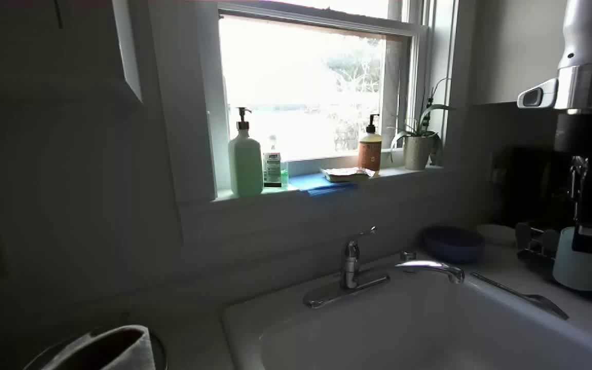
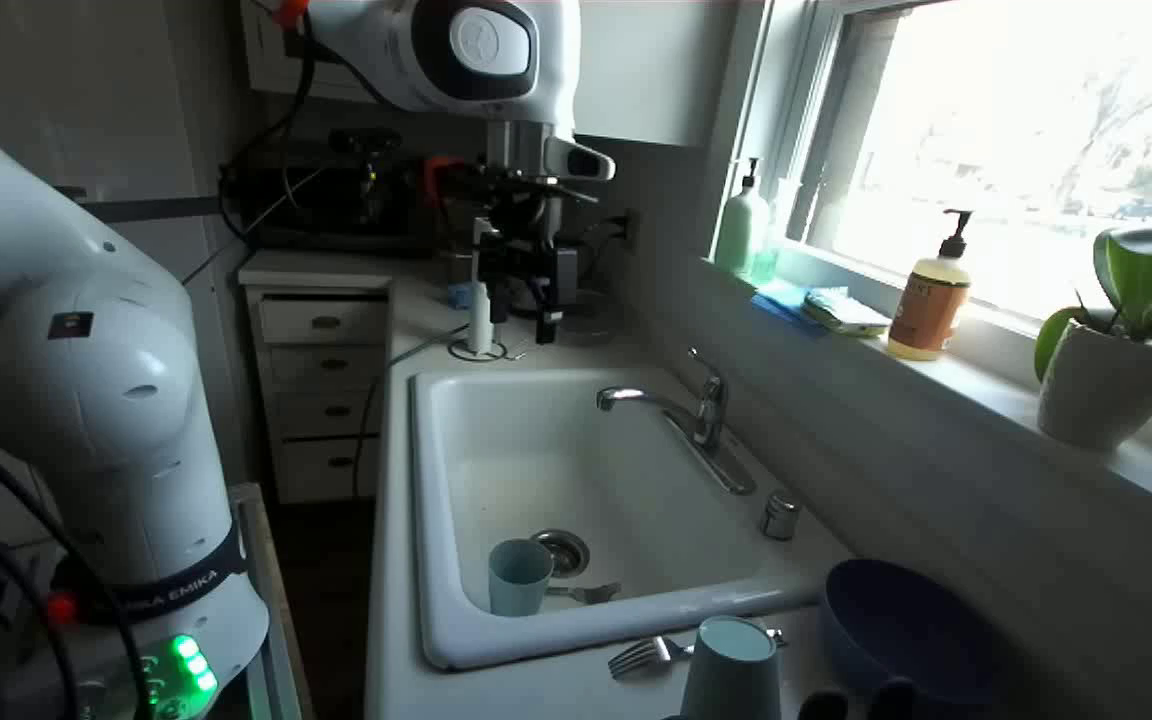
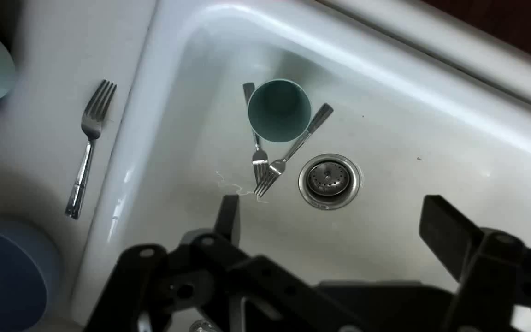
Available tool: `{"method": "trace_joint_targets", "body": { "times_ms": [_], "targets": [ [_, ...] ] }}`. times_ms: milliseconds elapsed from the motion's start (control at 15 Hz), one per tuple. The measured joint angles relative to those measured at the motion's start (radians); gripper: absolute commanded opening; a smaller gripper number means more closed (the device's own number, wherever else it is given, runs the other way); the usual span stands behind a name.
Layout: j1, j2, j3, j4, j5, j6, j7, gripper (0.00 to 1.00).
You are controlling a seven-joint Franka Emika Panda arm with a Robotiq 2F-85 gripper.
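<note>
Over the white sink point(image 3: 399, 133), the gripper point(image 3: 332, 219) hangs unclenched, its jaws parted wide. Below it, a teal cup point(image 3: 279, 110) stands upright beside two overlapping forks point(image 3: 277, 166), near the drain point(image 3: 328, 179). Another fork point(image 3: 93, 124) and a blue bowl point(image 3: 7, 276) rest on the desk point(image 3: 44, 138) alongside.

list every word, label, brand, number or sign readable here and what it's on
"...KA EMIKA": black band around white robot arm.
Too blurred: orange label on yellow pump bottle.
Too small: white label beside pale-green pump bottle.
Too small: marking on round metal drain.
Too faint: emblem on arm's round cap.
</note>
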Motion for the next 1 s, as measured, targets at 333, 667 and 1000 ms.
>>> {"method": "trace_joint_targets", "body": {
  "times_ms": [333, 667, 1000],
  "targets": [
    [0.000, 0.000, 0.000, 0.000, 0.000, 0.000, 0.000, 1.00],
    [-0.022, 0.053, -0.015, 0.037, -0.002, 0.000, 0.029, 1.00],
    [-0.080, 0.284, -0.099, 0.216, -0.007, 0.011, -0.007, 1.00]
  ]
}}
